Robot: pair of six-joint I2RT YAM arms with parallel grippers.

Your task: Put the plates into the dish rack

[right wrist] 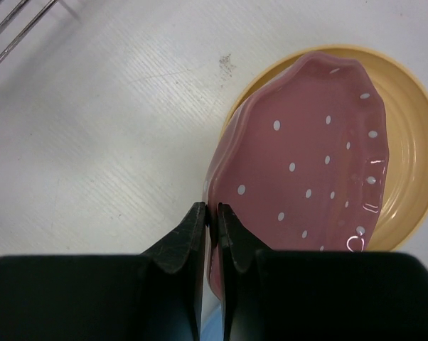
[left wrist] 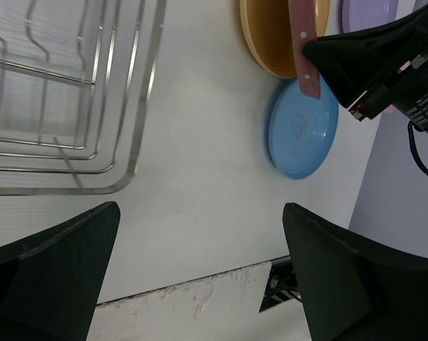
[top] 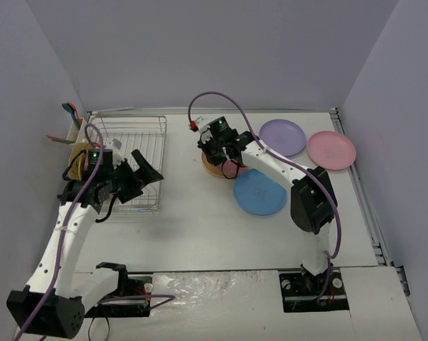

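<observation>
Right end effector (right wrist: 212, 210) clamps the speckled plate (right wrist: 306, 163) by its rim, clear only wrist-side.

Spread fingers (left wrist: 50, 259) frame the dish rack (left wrist: 144, 92) corner and a blue plate (left wrist: 303, 131)

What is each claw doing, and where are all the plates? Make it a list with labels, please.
Right claw: shut on the rim of the spotted pink plate, holding it tilted over the yellow plate
Left claw: open, empty, near the corner of the dish rack
In the rack: a tan plate at its left end
Flat on the table: blue plate, lilac plate, light pink plate
</observation>
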